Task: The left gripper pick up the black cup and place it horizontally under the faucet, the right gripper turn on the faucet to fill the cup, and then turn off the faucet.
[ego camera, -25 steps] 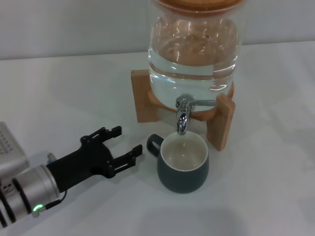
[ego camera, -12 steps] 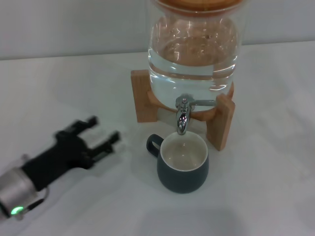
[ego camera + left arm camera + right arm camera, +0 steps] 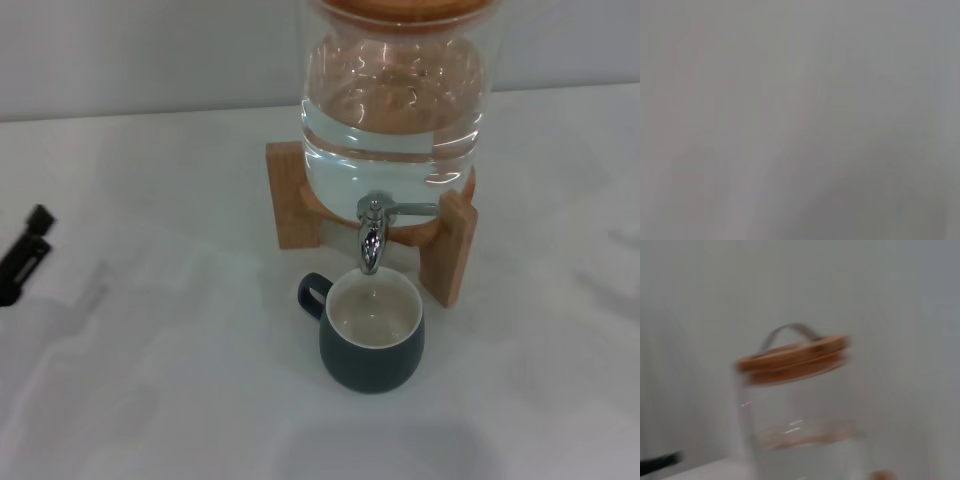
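The black cup (image 3: 371,352) stands upright on the white table, directly below the spout of the chrome faucet (image 3: 371,236). Its loop handle points to the left and its cream inside shows. The faucet's thin lever points to the right. No water runs from the spout. My left gripper (image 3: 33,237) is at the far left edge of the head view, far from the cup, open and empty. The left wrist view shows only a blurred grey surface. My right gripper is out of view.
The clear glass dispenser (image 3: 395,110) holds water and rests on a wooden stand (image 3: 447,247) behind the cup. In the right wrist view the dispenser (image 3: 800,430) shows with its wooden lid (image 3: 792,357) and metal handle. The white table (image 3: 150,400) extends to all sides.
My left gripper has drawn back from beside the cup to the far left edge of the head view. The cup and faucet have not moved.
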Tool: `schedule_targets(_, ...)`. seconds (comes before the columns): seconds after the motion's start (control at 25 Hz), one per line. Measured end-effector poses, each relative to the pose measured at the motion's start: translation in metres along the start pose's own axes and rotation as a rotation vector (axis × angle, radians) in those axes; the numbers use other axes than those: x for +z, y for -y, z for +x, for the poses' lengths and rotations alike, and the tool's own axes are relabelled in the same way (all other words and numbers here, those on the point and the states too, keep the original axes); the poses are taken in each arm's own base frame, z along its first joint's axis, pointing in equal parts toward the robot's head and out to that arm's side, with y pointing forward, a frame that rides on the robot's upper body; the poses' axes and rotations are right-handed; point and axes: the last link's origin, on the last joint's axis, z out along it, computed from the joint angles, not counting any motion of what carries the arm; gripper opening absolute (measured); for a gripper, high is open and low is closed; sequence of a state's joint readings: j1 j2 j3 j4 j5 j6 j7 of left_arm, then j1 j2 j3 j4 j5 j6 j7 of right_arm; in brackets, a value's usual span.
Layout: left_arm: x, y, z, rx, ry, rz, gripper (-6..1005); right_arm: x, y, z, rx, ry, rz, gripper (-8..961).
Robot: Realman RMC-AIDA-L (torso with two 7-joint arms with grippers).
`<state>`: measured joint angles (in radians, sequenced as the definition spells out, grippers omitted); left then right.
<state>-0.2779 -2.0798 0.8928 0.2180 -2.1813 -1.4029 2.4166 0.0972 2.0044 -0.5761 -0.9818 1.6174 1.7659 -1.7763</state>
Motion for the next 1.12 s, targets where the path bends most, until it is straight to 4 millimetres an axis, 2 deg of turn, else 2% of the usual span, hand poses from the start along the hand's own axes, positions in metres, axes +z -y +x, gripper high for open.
schedule_targets(0.16, -0.007, 0.009, 0.005, 0.015, -0.041, 0.069, 787, 0.034, -0.015, -0.009, 0.009, -0.078, -0.167, 857)
schedule_targets(0.28, -0.008, 0.009, 0.005, 0.016, -0.045, 0.074, 787, 0.045, -0.020, -0.011, 0.012, -0.094, -0.211, 857)
schedule_targets(0.32, -0.008, 0.009, 0.005, 0.017, -0.045, 0.074, 787, 0.058, -0.026, -0.012, 0.016, -0.116, -0.264, 857)
schedule_targets(0.4, -0.008, 0.009, 0.004, 0.016, -0.044, 0.076, 787, 0.070, -0.032, -0.012, 0.019, -0.137, -0.304, 856)
schedule_targets(0.88, -0.013, 0.008, 0.002, 0.008, -0.043, 0.084, 787, 0.116, -0.048, -0.006, 0.009, -0.208, -0.355, 855)
schedule_targets(1.12, -0.017, 0.008, 0.000, 0.006, -0.041, 0.089, 787, 0.128, -0.049, -0.008, -0.011, -0.222, -0.340, 854)
